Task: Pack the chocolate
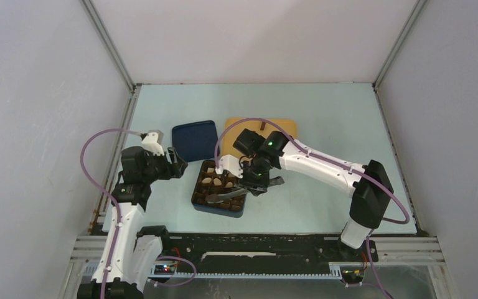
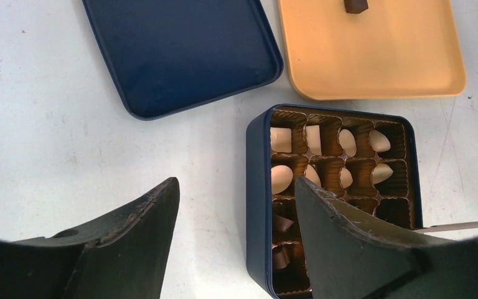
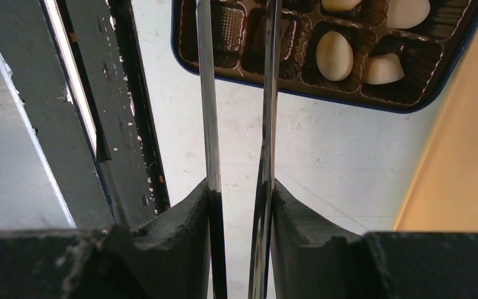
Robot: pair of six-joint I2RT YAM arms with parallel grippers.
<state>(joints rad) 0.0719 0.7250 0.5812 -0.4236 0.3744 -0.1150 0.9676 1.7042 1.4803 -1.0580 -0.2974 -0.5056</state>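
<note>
White walls stand on three sides of a pale worktop [image 1: 323, 124]. On it sits a dark blue square box [image 2: 256, 205] with a brown ridged insert [image 2: 364, 180]. Its lid [image 2: 180, 50] lies flat behind it to the left, and an orange tray [image 2: 373, 62] lies behind it to the right, both near the box but apart from it.

Most of the chocolate [image 2: 280, 179] is already in the box. Cream-white pieces fill the two far rows of cups, and dark pieces [image 2: 281, 221] sit in the near rows. One more dark piece [image 2: 355, 5] lies alone at the far edge of the tray.

The left gripper [image 2: 236, 187] hangs above the worktop just beside the left wall of the box. Its fingers [image 2: 149, 230] are spread wide with nothing between them.

The right gripper [image 3: 239, 193] is at the right side of the box. Its fingers [image 3: 190, 218] pinch a pair of metal tweezers [image 3: 206, 93], and the two blades stay a little apart. The blades reach over the near rows of the box. Their tips are cut off in the wrist view, so it cannot be told whether they hold a piece.
</note>
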